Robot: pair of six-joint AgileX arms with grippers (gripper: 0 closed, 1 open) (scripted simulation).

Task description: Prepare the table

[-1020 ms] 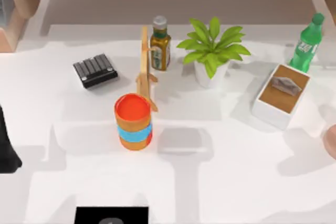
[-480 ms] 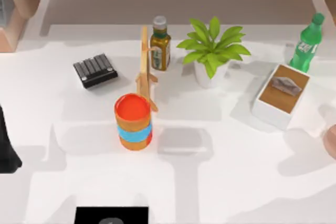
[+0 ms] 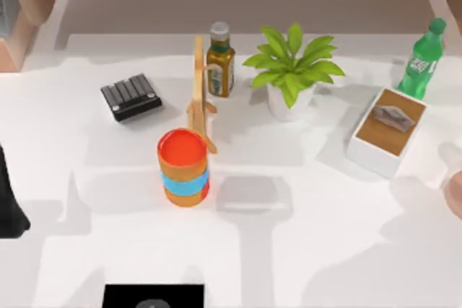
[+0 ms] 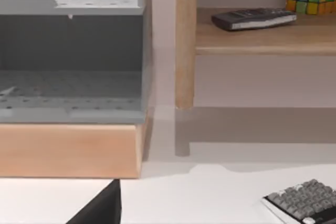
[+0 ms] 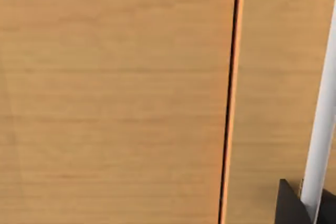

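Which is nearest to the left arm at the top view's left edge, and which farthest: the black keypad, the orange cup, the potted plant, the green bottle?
1. Black keypad, left part of the table, nearest to the left arm.
2. Orange cup, left of centre.
3. Potted plant, right of centre, toward the back.
4. Green bottle, far right.

2 bottles, 1 potted plant, 1 orange cup, 1 tissue box, 1 keyboard

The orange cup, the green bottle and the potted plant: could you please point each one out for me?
orange cup (image 3: 184,148), top view, on its red inside.
green bottle (image 3: 420,63), top view, on its labelled body.
potted plant (image 3: 291,100), top view, on its white pot.
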